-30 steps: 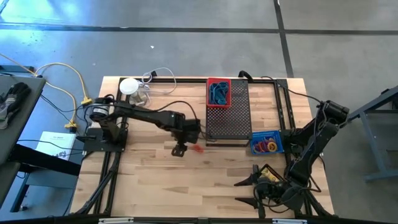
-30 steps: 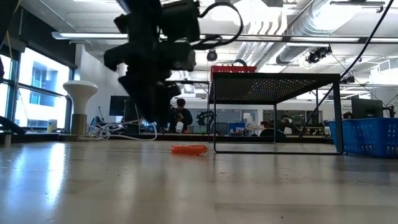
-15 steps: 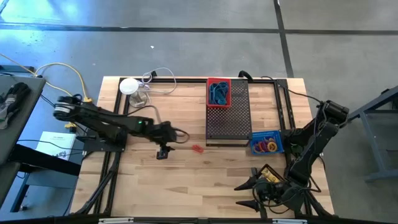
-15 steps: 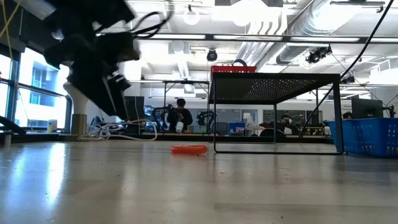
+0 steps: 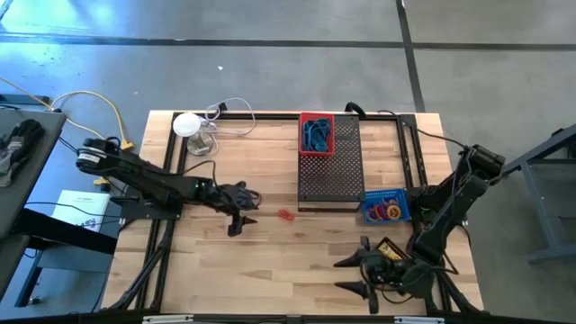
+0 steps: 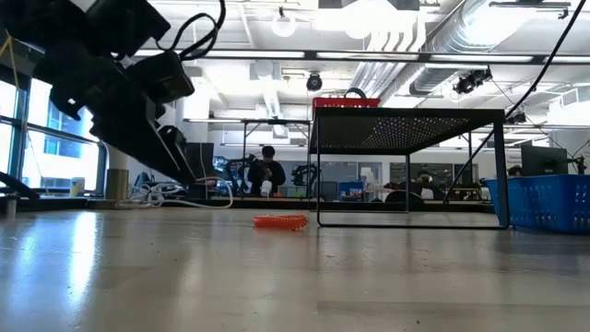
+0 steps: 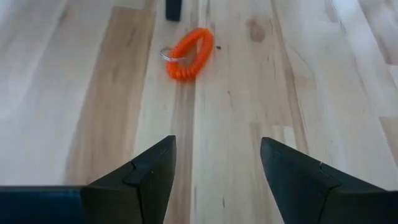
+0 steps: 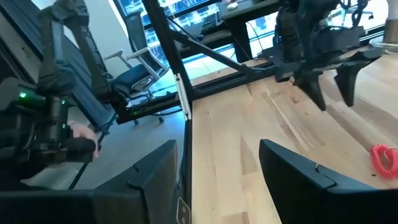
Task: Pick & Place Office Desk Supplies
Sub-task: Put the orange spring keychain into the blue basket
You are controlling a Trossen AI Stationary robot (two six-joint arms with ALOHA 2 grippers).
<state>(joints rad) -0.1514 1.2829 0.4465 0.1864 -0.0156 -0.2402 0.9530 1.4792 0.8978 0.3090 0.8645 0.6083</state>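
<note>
From above, the left gripper [image 5: 238, 222] sits left of centre in the frame over bare table [image 5: 270, 261], its fingers spread and holding nothing, and the orange coil loop [image 5: 285, 215] lies on the wood just to its right, apart from it. Right of that loop stands the black perforated tray [image 5: 328, 175], with a red bin [image 5: 316, 133] of blue items at its upper end, and a blue basket [image 5: 386, 206] of coloured rings sits at the tray's lower right corner. A white round object [image 5: 187, 124] with a cable is in the upper left of the table. The right gripper [image 5: 353, 274] waits raised at the lower right of the frame, fingers spread wide and empty. In the low view the left arm fills the upper left, the orange coil loop [image 6: 280, 221] lies flat on the table near the middle, just left of the raised tray's leg, and the blue basket [image 6: 544, 201] shows at the right edge. The left wrist view has the loop [image 7: 188, 53] near the top centre, ahead of the two parted fingers [image 7: 140, 177]. The right wrist view shows that arm's own parted fingers [image 8: 298, 174] at the bottom, the left gripper [image 8: 329, 87] at upper right, and the loop [image 8: 387, 158] at the right edge.
</note>
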